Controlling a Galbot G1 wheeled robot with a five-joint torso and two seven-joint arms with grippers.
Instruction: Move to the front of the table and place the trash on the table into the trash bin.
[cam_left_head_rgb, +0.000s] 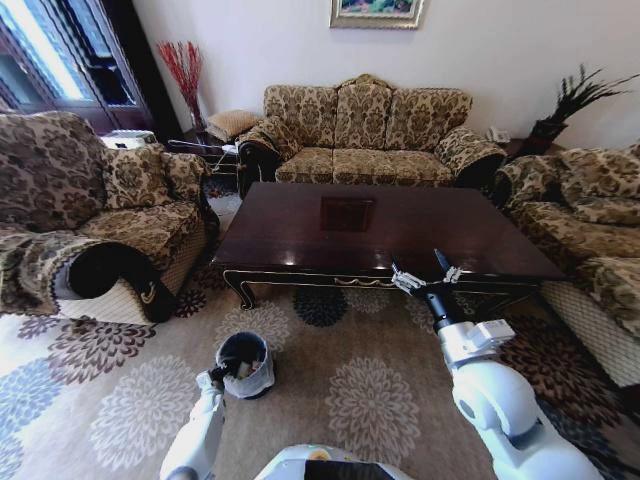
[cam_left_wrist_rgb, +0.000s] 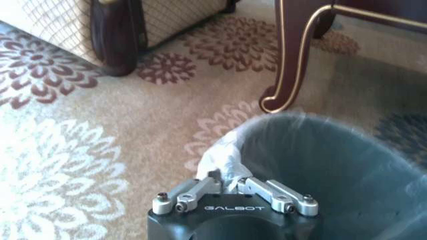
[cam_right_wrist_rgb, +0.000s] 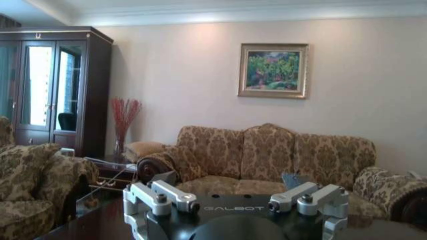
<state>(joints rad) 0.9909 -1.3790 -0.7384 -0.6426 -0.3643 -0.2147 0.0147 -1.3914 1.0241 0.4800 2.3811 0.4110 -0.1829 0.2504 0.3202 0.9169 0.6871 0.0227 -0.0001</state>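
Left gripper (cam_left_wrist_rgb: 233, 186) pinched together on the liner at the trash bin (cam_left_head_rgb: 244, 364) rim, on the carpet before the tabletop (cam_left_head_rgb: 300, 225). Right gripper (cam_left_head_rgb: 426, 273) spread apart over the near edge. Risks dragging the liner, tipping the bin.

1. Light source: daylight reflected in the cabinet's glass doors at upper left of the head view, blown out to white.
2. Glare: pale sheen on the glossy table (cam_left_head_rgb: 380, 225) top; bright wash across the carpet (cam_left_wrist_rgb: 73, 165) in the left wrist view.
3. Shadow: soft, dark under the table's edge.
4. Distortion: head view bends strongly toward its edges.
5. Focus: both wrist views soft, slightly hazy.
6. Wall (cam_right_wrist_rgb: 180, 70): warm, unevenly lit.
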